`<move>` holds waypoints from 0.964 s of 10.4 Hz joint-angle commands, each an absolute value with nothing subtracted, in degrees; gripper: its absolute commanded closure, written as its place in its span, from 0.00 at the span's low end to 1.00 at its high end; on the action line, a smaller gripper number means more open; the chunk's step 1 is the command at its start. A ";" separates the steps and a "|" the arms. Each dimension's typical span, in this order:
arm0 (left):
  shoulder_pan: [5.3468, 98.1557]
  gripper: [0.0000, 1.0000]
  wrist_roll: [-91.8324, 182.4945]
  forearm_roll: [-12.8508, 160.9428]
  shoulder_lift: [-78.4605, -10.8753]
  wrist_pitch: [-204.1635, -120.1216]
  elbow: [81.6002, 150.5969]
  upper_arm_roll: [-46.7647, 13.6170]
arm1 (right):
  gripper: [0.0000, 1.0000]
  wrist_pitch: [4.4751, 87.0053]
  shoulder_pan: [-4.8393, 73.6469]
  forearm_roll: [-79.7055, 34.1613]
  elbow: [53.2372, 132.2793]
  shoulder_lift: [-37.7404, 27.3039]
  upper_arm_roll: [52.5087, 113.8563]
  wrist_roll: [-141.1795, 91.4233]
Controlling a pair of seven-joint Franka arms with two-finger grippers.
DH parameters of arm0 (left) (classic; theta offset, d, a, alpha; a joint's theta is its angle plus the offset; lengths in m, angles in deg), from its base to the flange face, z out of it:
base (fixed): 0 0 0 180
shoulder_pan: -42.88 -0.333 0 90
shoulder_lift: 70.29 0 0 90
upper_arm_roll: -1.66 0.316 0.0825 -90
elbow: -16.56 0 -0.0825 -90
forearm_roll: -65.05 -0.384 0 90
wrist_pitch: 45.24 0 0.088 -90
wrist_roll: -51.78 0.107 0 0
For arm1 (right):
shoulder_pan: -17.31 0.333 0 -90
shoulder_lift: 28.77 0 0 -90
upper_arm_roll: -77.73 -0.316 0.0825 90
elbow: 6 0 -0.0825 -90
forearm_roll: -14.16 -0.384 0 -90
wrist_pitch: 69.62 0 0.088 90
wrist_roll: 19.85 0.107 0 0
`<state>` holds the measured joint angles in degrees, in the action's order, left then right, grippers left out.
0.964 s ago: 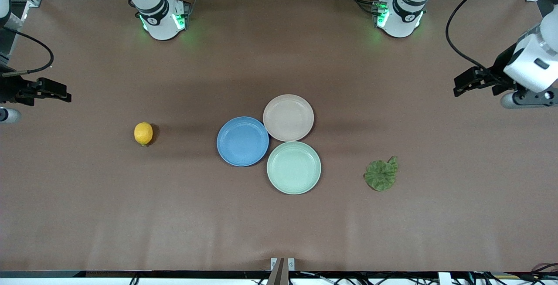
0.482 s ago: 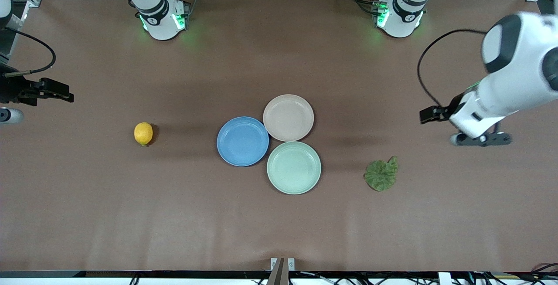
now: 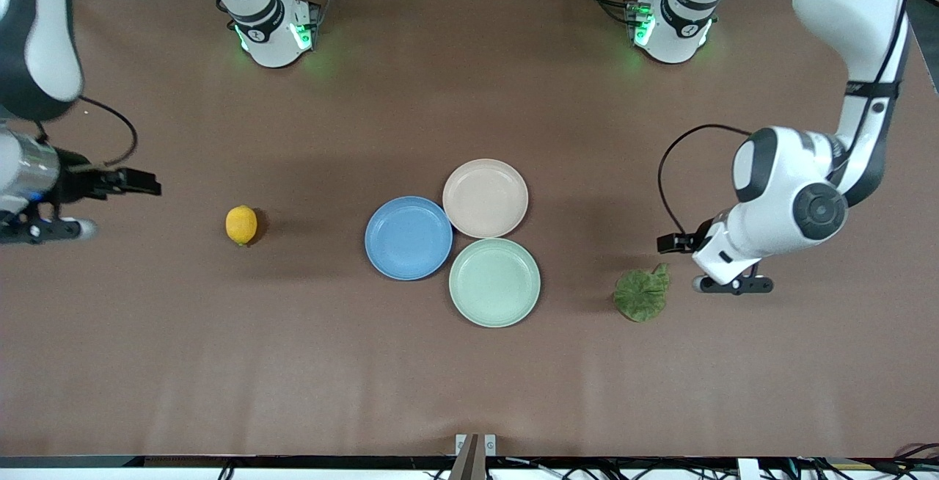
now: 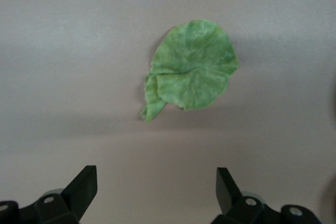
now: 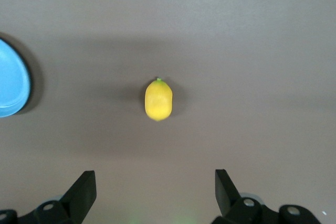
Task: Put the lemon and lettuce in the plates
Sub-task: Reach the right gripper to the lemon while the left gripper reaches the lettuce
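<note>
Lettuce (image 4: 193,66), wrinkly green, and yellow lemon (image 5: 158,99) lie untouched; both grippers (image 4: 155,184) (image 5: 155,184) spread wide, empty.

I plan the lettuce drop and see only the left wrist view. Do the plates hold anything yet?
Observer: No. The blue plate and the beige plate hold nothing.
Operator: Where is the lettuce from them?
Observer: The lettuce lies toward the left arm's end; the open left gripper is over the table beside it.
Operator: And the lemon?
Observer: The lemon lies toward the right arm's end; the open right gripper is over the table near it.
</note>
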<state>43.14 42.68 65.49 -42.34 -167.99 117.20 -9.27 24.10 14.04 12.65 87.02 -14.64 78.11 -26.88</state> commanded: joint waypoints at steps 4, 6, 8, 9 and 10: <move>45.25 0.00 43.96 60.31 -32.77 -178.55 115.18 -8.88 | 0.00 48.65 13.53 10.56 103.31 -8.83 77.73 -25.91; 45.34 0.00 44.05 58.39 -30.75 -179.89 114.39 -8.88 | 0.00 54.37 13.53 10.56 107.62 -6.72 77.73 -26.00; 45.51 0.04 43.96 56.27 -29.25 -179.98 113.42 -8.88 | 0.00 59.56 13.88 9.78 110.10 -4.52 77.65 -25.91; 45.60 0.26 44.05 56.27 -28.98 -179.98 113.33 -8.88 | 0.00 59.67 13.96 9.33 110.10 -3.21 77.56 -26.00; 45.78 0.63 44.05 56.18 -28.98 -179.98 112.89 -8.97 | 0.00 60.37 14.49 9.07 110.19 -1.89 77.56 -26.00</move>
